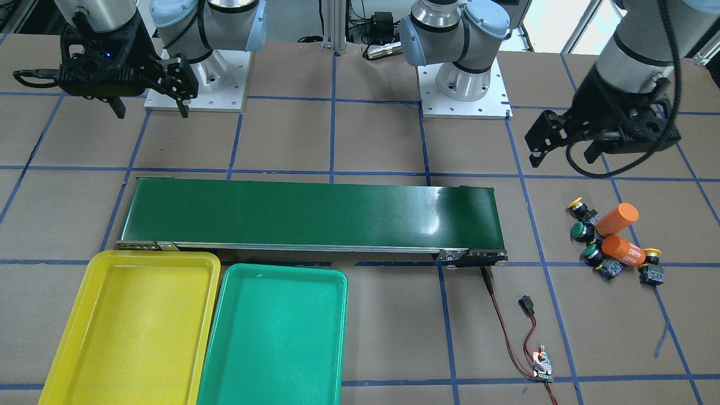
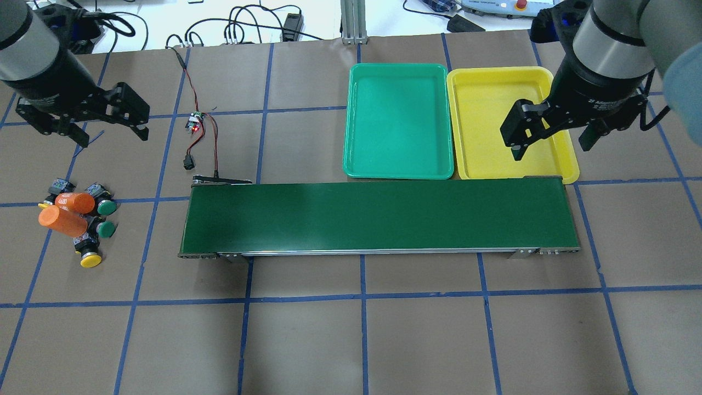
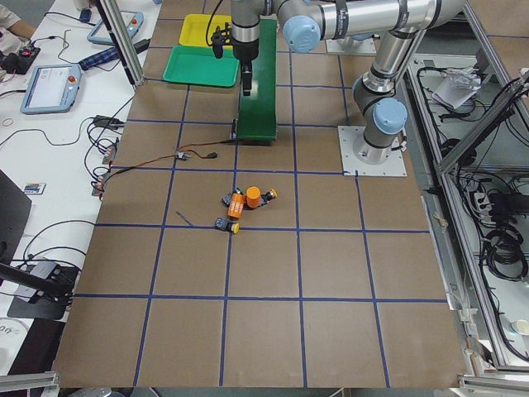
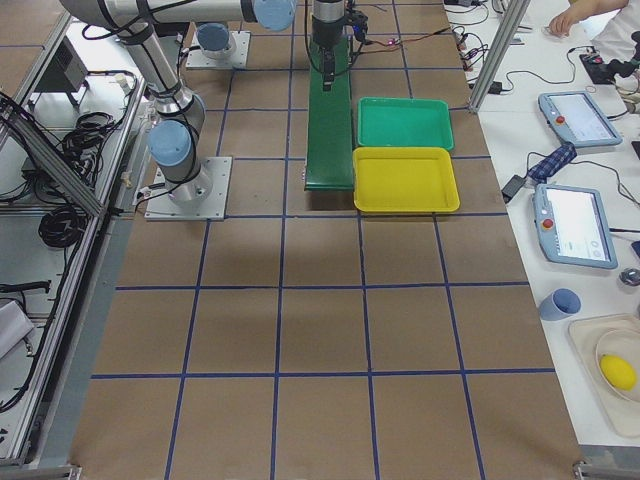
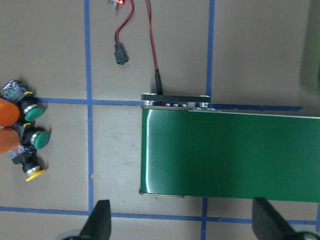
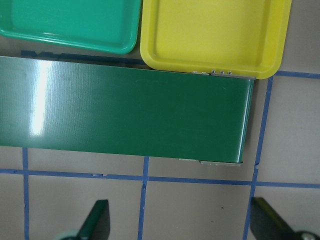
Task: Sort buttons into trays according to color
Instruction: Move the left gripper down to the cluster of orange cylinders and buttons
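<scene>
**Table** (image 2: pixel 384 329): brown covering with a blue tape grid. It carries everything listed below.

**Conveyor belt** (image 2: pixel 378 219): long and dark green, laid lengthwise across the middle.

**Yellow tray** (image 2: pixel 482 120), **green tray** (image 2: pixel 400 120): side by side just beyond the belt, at its right-hand end. Neither holds a button yet.

**Right gripper** (image 2: pixel 551 148): hangs high over the belt's right-hand part. Its fingers are spread wide with nothing between them.

**Left gripper** (image 2: pixel 112 137): hangs high over the belt's left end, likewise spread and holding nothing.

**Orange cylinders** (image 2: pixel 63 219), two: on their sides, pressed against the button bodies.

**Buttons**, four: one tight cluster on the table beyond the belt's left end, well apart from both trays.
- The two green buttons (image 2: pixel 108 207) lie on their sides. Their long axes run roughly along the belt's line, caps toward the belt.
- One yellow button (image 2: pixel 90 260) lies at the edge of the cluster nearest the robot, cap outward.
- The second yellow button (image 1: pixel 652 254) sits on the operators' side, partly hidden by a cylinder from overhead.
- In the left wrist view the cluster sits at the frame's edge, on the side away from the belt.
- The left arm is plainly the nearer one. The pick probably calls for travel outward and down, with the fingers set across a button's long axis.
- The yellow one nearest the robot looks the least hemmed in.

**Control board** (image 2: pixel 193 122): small, with a red-and-black lead running to the belt's left end.
</scene>
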You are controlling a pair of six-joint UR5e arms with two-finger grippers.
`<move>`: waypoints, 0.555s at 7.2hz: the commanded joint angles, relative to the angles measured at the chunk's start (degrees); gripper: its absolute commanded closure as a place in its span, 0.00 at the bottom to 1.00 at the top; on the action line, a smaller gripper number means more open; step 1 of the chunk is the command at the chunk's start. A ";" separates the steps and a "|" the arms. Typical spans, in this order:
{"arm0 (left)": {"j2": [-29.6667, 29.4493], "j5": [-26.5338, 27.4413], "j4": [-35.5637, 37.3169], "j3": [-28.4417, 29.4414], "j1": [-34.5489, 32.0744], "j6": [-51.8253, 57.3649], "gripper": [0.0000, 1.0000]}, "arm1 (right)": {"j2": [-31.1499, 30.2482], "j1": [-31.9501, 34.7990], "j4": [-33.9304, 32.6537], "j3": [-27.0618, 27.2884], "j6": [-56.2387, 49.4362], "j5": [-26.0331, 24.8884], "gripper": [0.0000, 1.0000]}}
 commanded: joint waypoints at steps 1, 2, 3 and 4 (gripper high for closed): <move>-1.27 -0.41 2.16 -4.62 11.42 11.11 0.00 | -0.40 0.08 0.25 0.09 -0.05 -0.10 0.00; -3.03 -0.49 8.00 -7.25 17.82 17.00 0.00 | -0.40 0.08 0.17 0.09 0.12 0.68 0.00; -5.04 -0.49 14.76 -11.46 21.11 23.23 0.00 | -0.92 0.08 0.26 0.09 1.86 0.60 0.00; -6.98 -0.23 22.92 -15.41 23.92 31.21 0.00 | -1.28 0.08 0.26 0.96 5.01 0.69 0.00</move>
